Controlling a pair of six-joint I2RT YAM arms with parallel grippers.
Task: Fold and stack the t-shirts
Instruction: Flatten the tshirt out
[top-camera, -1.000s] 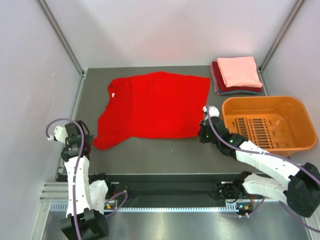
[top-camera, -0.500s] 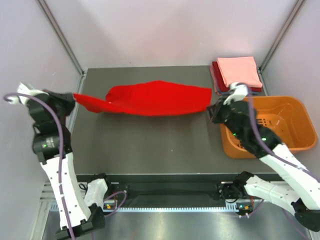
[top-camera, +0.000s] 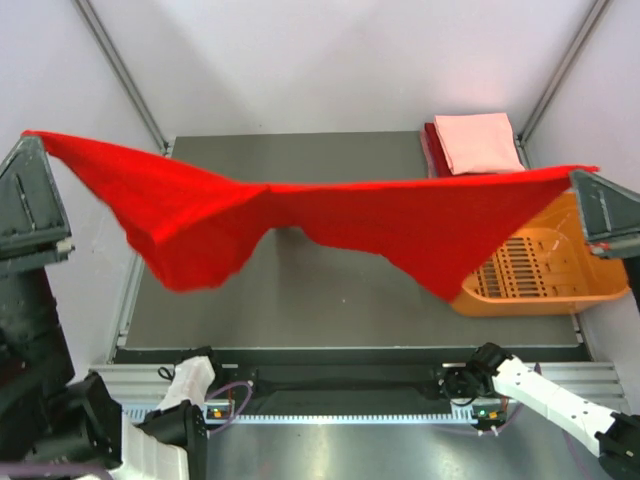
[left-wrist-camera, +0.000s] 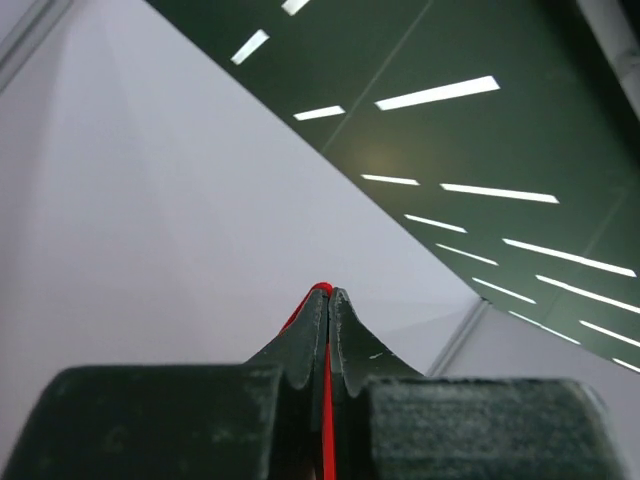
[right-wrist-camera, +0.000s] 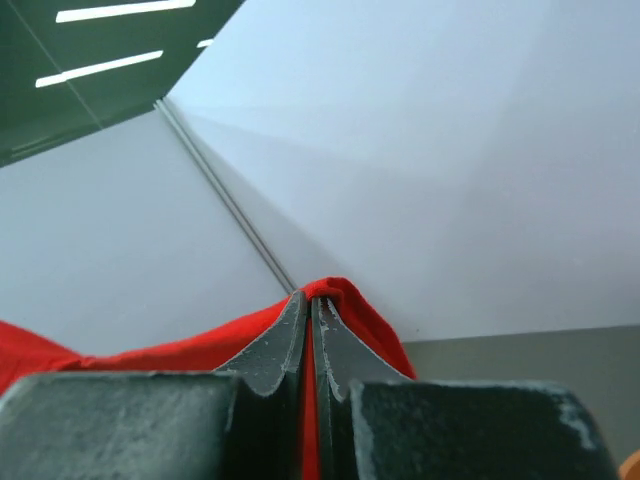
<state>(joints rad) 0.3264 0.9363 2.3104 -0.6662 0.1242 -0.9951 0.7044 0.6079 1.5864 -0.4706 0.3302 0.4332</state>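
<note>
A bright red t-shirt (top-camera: 330, 215) hangs stretched high above the table, close to the top camera, sagging in the middle. My left gripper (top-camera: 30, 140) is shut on its left corner, and red cloth (left-wrist-camera: 324, 400) shows as a thin line between the closed jaws of the left gripper (left-wrist-camera: 327, 292). My right gripper (top-camera: 590, 172) is shut on the right corner; red cloth (right-wrist-camera: 345, 300) folds over the tips of the right gripper (right-wrist-camera: 310, 298). A stack of folded t-shirts (top-camera: 475, 145), salmon-pink on top of dark red, lies at the table's far right corner.
An orange plastic basket (top-camera: 560, 275) stands at the right side of the dark table (top-camera: 330, 300), partly covered by the hanging shirt. White walls with metal corner posts (top-camera: 120, 70) close in the back and sides.
Both arms have risen sharply toward the camera and moved apart, lifting the red t-shirt off the table and stretching it out in the air.
</note>
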